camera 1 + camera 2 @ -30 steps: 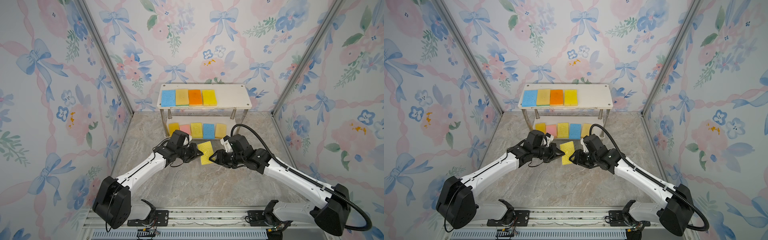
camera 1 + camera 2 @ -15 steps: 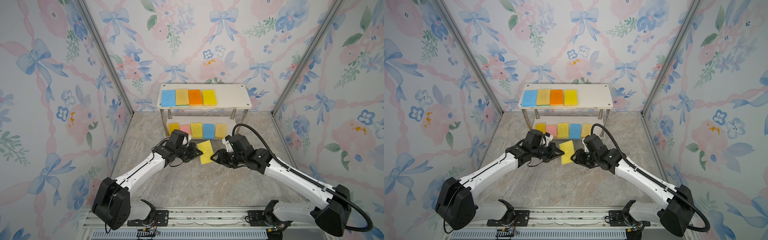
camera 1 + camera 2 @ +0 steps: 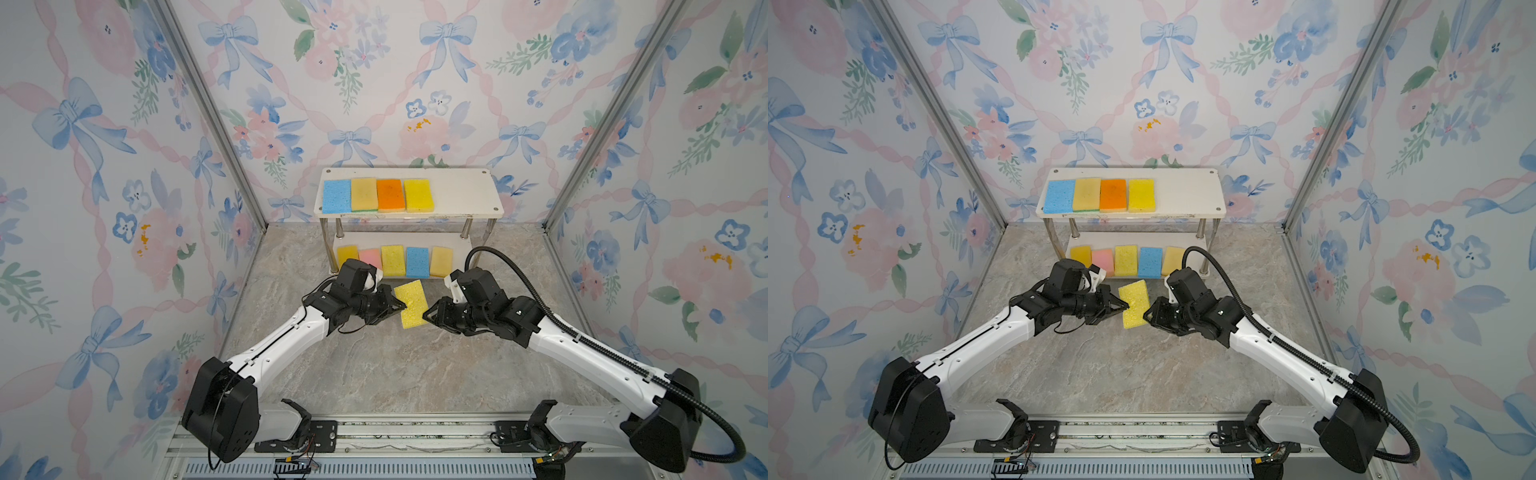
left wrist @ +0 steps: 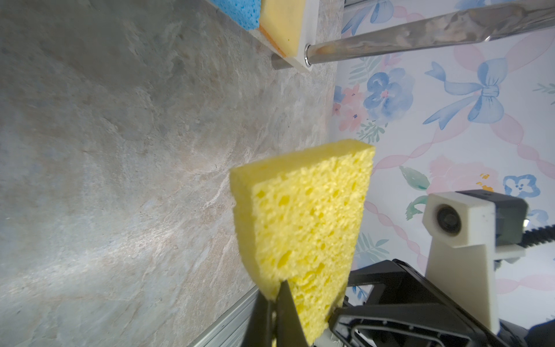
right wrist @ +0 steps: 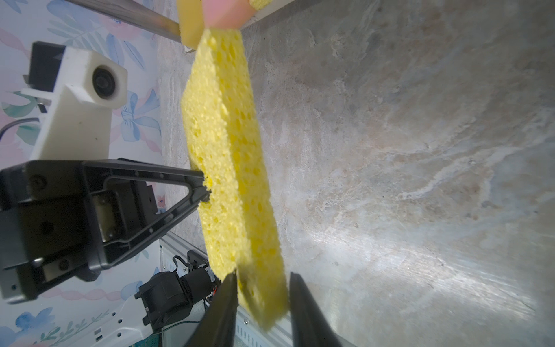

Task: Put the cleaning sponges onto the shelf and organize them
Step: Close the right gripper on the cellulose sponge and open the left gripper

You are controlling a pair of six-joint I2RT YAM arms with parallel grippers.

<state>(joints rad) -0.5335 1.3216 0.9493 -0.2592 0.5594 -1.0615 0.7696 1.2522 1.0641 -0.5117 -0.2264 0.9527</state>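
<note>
Yellow foam is being clamped by the left gripper (image 3: 403,307): the yellow sponge (image 3: 412,301) is hanging above the table (image 3: 374,374), before the shelf (image 3: 457,195). The right gripper (image 3: 425,314) is narrowing since a second ago, its jaws now straddling the opposite edge without pinching yet, which suggests a handover. Both arms are stretching inward, wrists facing.

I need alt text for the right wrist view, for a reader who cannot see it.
A yellow sponge is pinched at its edge by the left gripper, while the jaws of the right gripper straddle its near end above a marbled tabletop.
</note>
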